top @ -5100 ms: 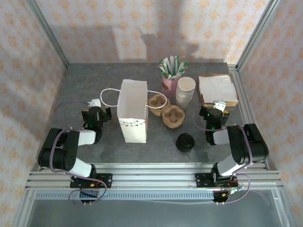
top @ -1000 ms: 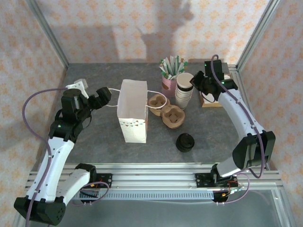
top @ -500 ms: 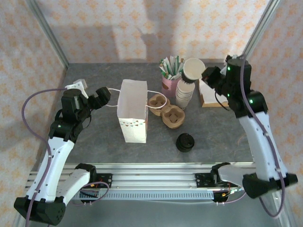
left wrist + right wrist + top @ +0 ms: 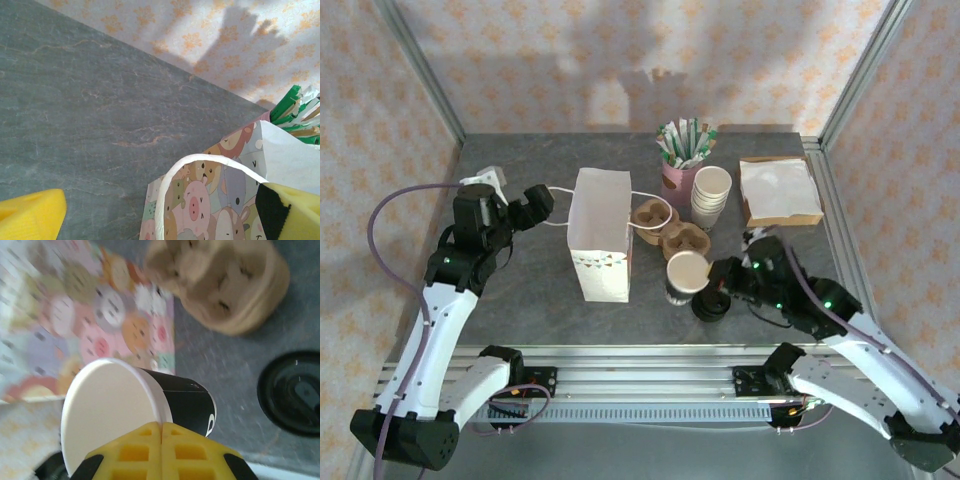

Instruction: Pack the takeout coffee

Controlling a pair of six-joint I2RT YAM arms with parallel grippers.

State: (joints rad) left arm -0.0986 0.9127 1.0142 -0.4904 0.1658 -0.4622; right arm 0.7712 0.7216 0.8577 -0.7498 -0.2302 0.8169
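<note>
Right claw clamps shut on the rim of a lidless paper cup, cream inside and black outside, in front of the patterned paper bag. A black cup lid lies on the table, just beside that cup and near the pulp carrier. My left claw gapes wide at the bag's white handle.

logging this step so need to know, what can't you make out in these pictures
- black lid: the right arm covers part of it in the top view, and the frame edge cuts it in the right wrist view; anything under it is unclear
- paper bag: contents hidden by its walls, top and left wrist views
- cup: base faces away, right wrist view
</note>
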